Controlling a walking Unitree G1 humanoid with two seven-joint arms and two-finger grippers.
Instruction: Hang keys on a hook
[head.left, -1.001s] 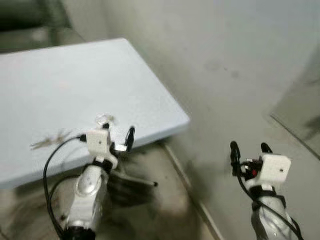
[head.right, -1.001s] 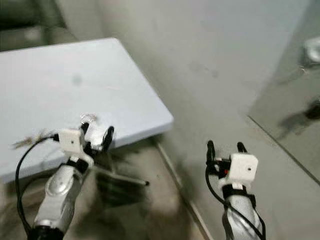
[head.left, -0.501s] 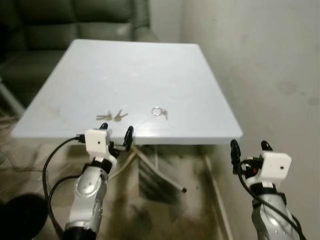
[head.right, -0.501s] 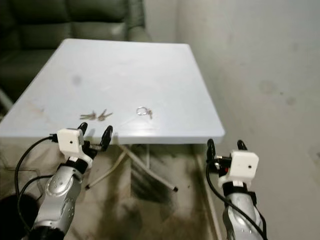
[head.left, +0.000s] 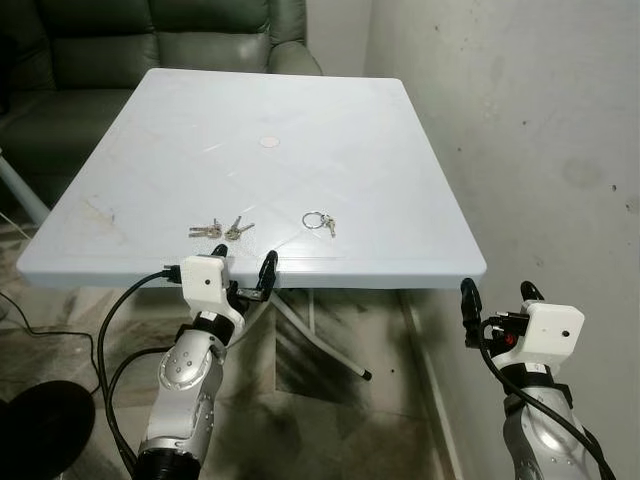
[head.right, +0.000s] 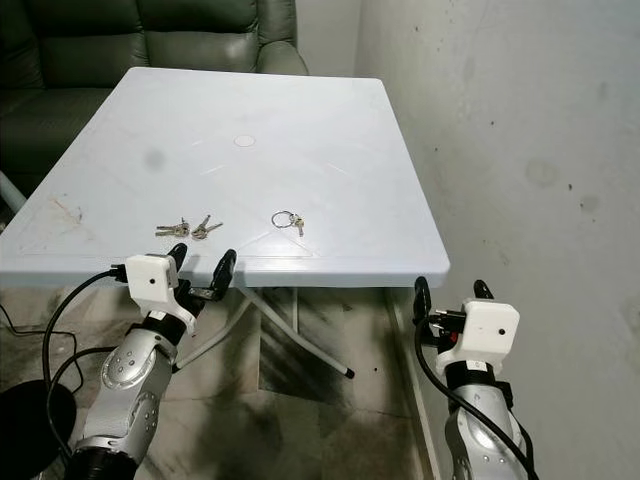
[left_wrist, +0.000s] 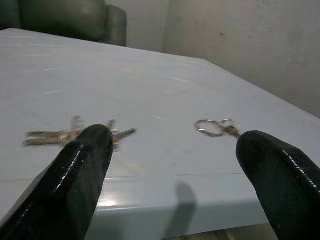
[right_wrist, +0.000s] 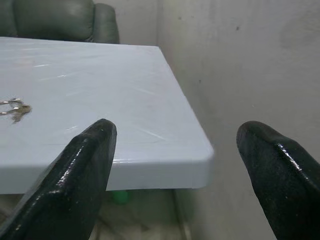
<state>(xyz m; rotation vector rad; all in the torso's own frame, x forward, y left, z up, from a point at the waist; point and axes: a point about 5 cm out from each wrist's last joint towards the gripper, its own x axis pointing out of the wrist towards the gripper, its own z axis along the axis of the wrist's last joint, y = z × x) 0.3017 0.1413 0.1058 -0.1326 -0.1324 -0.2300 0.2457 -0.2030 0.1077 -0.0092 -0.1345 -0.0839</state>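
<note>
White plastic table (head.left: 330, 130) is sitting square in front, its right edge running close along a grey scuffed wall (head.left: 540, 120). Dark green leather sofa (head.left: 150, 40) is standing just behind the table's far edge. Bunch of keys (head.left: 220, 230) is lying flat on the tabletop near the front edge, left of centre. Key ring (head.left: 318, 221), carrying one small key or tag, is lying a bit to the right of that bunch, apart from it. Small round mark (head.left: 269, 142) is showing mid-table, farther back. Left gripper (head.left: 242, 272) is hovering just above and in front of the table's front edge, roughly in line with the bunch of keys, fingers spread wide, holding nothing. In the left wrist view only the key ring is sitting between the black fingertips (left_wrist: 85, 165), with the table lip between gripper and keys. Right gripper (head.left: 496, 293) is hanging off the table's right front corner, near the wall, jaws released and empty; its wrist view is looking at that corner with the key ring at the edge of frame. Folding table legs (head.left: 320, 345) are crossing under the top. Black cable (head.left: 40, 335) is trailing on the floor at left, next to a dark round object (head.left: 40, 435) I can't identify. No hook, no readable writing or labels anywhere.
</note>
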